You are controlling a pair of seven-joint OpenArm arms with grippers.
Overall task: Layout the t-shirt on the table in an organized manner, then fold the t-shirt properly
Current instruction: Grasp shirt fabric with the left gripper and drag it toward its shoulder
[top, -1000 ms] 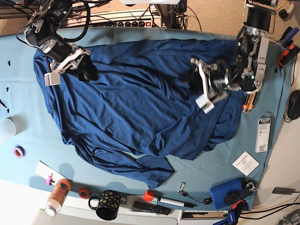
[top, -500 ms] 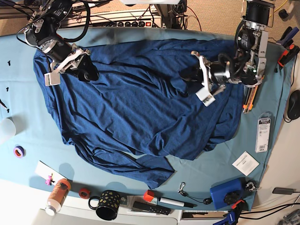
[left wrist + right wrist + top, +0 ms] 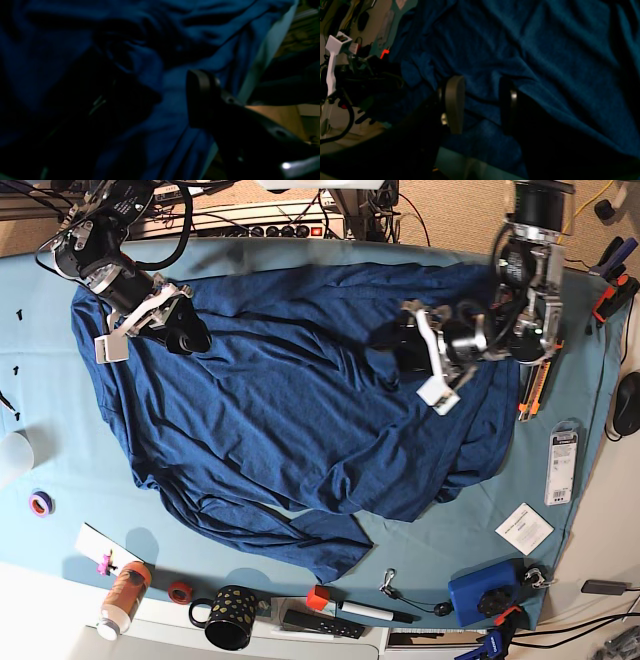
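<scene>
The dark navy t-shirt [image 3: 290, 400] lies spread but wrinkled over most of the teal table [image 3: 40, 380], with one sleeve trailing toward the front edge. My left gripper [image 3: 405, 345] hovers low over bunched folds at the shirt's upper right. In the left wrist view its fingers [image 3: 202, 97] stand apart, and the left gripper [image 3: 172, 97] holds nothing, with the t-shirt [image 3: 175, 37] below. My right gripper [image 3: 188, 332] hovers over the shirt's upper left. In the right wrist view the right gripper [image 3: 482, 100] has both pads apart, with flat t-shirt [image 3: 545, 50] fabric between them.
Along the front edge stand a black mug [image 3: 232, 617], an orange bottle [image 3: 124, 595], a tape roll [image 3: 40, 503], a pen [image 3: 365, 611] and a blue box [image 3: 482, 592]. At the right lie a white card [image 3: 524, 528], a packaged tool [image 3: 562, 464] and an orange cutter [image 3: 530, 395].
My left gripper has shifted a little left and toward the back over the shirt's upper right, its wrist turning. The right arm has not moved.
</scene>
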